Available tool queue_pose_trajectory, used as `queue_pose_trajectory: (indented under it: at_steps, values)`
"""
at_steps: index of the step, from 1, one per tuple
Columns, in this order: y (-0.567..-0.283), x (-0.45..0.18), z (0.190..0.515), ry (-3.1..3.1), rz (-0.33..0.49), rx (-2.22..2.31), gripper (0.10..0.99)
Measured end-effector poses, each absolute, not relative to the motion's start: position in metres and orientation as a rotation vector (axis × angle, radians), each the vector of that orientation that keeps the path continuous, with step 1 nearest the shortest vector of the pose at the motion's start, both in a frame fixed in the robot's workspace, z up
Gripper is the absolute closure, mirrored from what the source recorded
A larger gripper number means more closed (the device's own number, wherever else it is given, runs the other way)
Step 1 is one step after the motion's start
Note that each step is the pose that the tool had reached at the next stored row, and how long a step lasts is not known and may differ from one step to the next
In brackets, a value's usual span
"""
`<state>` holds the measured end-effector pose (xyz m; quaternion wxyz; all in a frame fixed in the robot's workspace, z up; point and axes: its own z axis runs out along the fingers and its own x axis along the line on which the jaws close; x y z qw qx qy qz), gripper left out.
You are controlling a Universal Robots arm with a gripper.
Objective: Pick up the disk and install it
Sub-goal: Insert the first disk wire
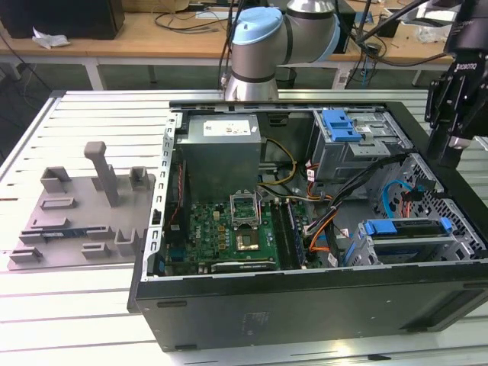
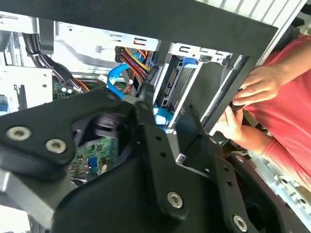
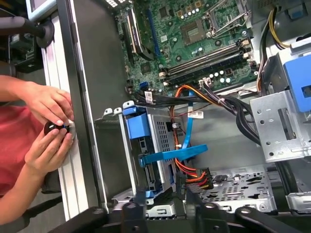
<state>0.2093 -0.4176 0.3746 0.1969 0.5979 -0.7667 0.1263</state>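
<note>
1. Black metal computer case (image 1: 305, 305), side panel off, lies open on the slatted aluminium tabletop (image 1: 69, 305). Its near wall faces the lens and its green motherboard (image 1: 229, 229) is exposed.
2. Black robot gripper (image 1: 454, 149) hangs above the case's edge at the exterior view's right, just outside the cavity. It stands open.
3. Silver-grey rectangular disk with bright blue plastic rails (image 1: 390, 229) sits in the perforated steel cage (image 1: 450, 255) at the case's near corner on the exterior view's right, apparently already seated. It lies below the gripper and toward the near wall, with its long axis seemingly running along that wall.
4. A person's hands (image 3: 51, 103), beside a red sleeve, pinch a small black round knob (image 3: 52, 127) at the tabletop's edge, just outside the case wall.
</note>
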Motion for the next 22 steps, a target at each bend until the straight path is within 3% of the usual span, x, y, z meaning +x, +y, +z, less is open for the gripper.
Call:
queue_pose_trajectory:
  at_steps: [3, 22]
  values:
    - [-0.418, 0.210, 0.372, -2.142, 0.351, 1.672, 0.792]
    - [-0.418, 0.215, 0.353, -2.137, 0.345, 1.671, 0.792]
